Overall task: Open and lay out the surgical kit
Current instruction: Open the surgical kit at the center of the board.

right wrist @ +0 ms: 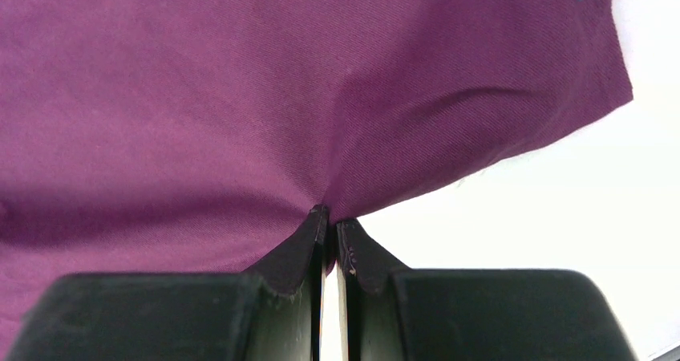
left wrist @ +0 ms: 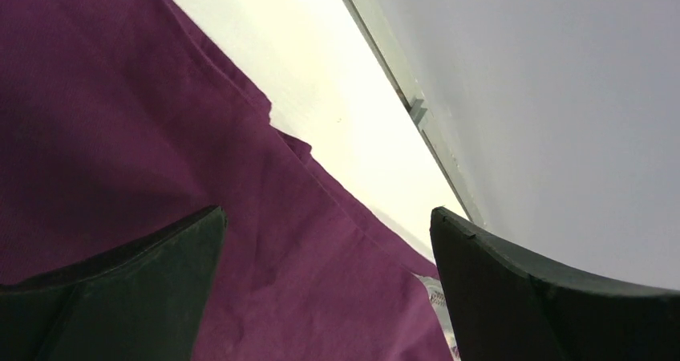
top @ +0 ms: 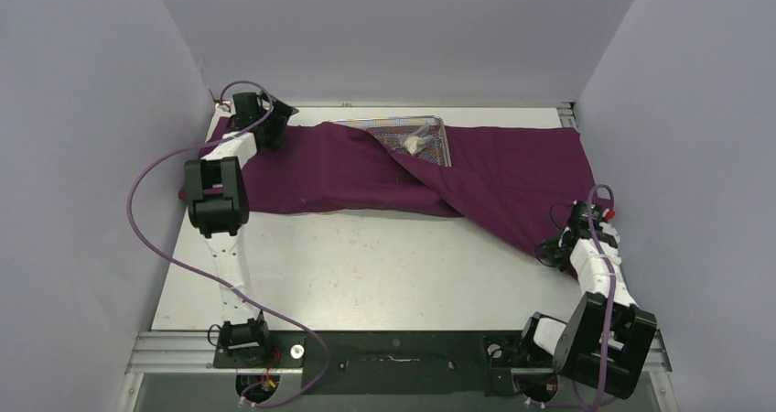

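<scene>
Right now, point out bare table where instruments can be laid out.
Free: the white tabletop band between the arm bases and the dark purple cloth wrap. Crowded: the back, taken by cloth and silver wire-mesh tray.

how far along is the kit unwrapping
Done: the purple cloth is spread to both sides, baring the far part of the mesh tray and a gauze wad. In hand: the right gripper is shut on the cloth's near right edge; the left gripper is open over its far left corner. Left: a fold crosses the tray's near side, and nothing is laid out yet.
</scene>
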Tool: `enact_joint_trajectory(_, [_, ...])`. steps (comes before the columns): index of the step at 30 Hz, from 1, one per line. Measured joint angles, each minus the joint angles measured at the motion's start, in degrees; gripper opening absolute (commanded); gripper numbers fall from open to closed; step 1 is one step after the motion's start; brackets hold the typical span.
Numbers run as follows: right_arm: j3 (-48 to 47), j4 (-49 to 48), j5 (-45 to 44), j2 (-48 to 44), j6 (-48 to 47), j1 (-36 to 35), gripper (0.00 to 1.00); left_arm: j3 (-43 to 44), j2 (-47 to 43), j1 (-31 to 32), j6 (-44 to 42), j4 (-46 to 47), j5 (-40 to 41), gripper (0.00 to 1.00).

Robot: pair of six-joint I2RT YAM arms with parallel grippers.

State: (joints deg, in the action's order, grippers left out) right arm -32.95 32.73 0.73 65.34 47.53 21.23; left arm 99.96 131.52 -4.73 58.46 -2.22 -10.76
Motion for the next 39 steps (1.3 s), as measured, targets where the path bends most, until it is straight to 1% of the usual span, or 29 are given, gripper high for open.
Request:
enact_joint_trajectory(3, [0.1, 0.6, -1.0, -0.4, 0.0, 0.4, 0.05, 0.0, 0.0, 0.6, 1.3, -1.2, 3.0, 0.97])
enact_joint_trajectory(7, [0.2, 2.0, -2.3, -1.9, 0.3, 0.5, 0.05, 0.0, 0.0, 1.4, 2.6, -5.4, 7.8, 0.97])
enact_joint_trajectory(11, [0.3, 2.8, -3.3, -3.0, 1.0, 0.5, 0.05, 1.0, 0.4, 1.6, 3.4, -8.9, 10.6, 0.97])
enact_joint_trajectory(18, [0.4, 6.0, -7.1, -5.4, 2.9, 0.7, 0.05, 6.3, 2.9, 1.6, 3.5, -13.2, 12.0, 0.97])
enact_joint_trajectory(24, [0.3, 10.5, -9.2, -5.6, 7.0, 2.0, 0.05, 11.0, 4.9, 1.2, 3.5, -18.1, 12.0, 0.97])
enact_joint_trajectory(28, [-0.5, 13.1, -9.8, -6.1, 8.8, 3.1, 0.05, 11.7, 5.2, 0.8, 3.5, -19.1, 12.0, 0.97])
enact_joint_trajectory(32, [-1.2, 14.6, -10.0, -9.8, 10.0, 3.8, 0.05, 12.3, 5.4, 0.6, 3.9, -20.0, 12.2, 0.98])
enact_joint_trajectory(35, [-1.5, 15.5, -10.4, -13.3, 10.7, 4.3, 0.05, 15.3, 6.8, 0.6, 4.1, -23.2, 13.1, 1.00])
enact_joint_trajectory(39, [-1.5, 16.4, -10.8, -15.6, 11.7, 4.8, 0.05, 17.8, 7.9, 0.6, 4.3, -25.6, 13.8, 0.87])
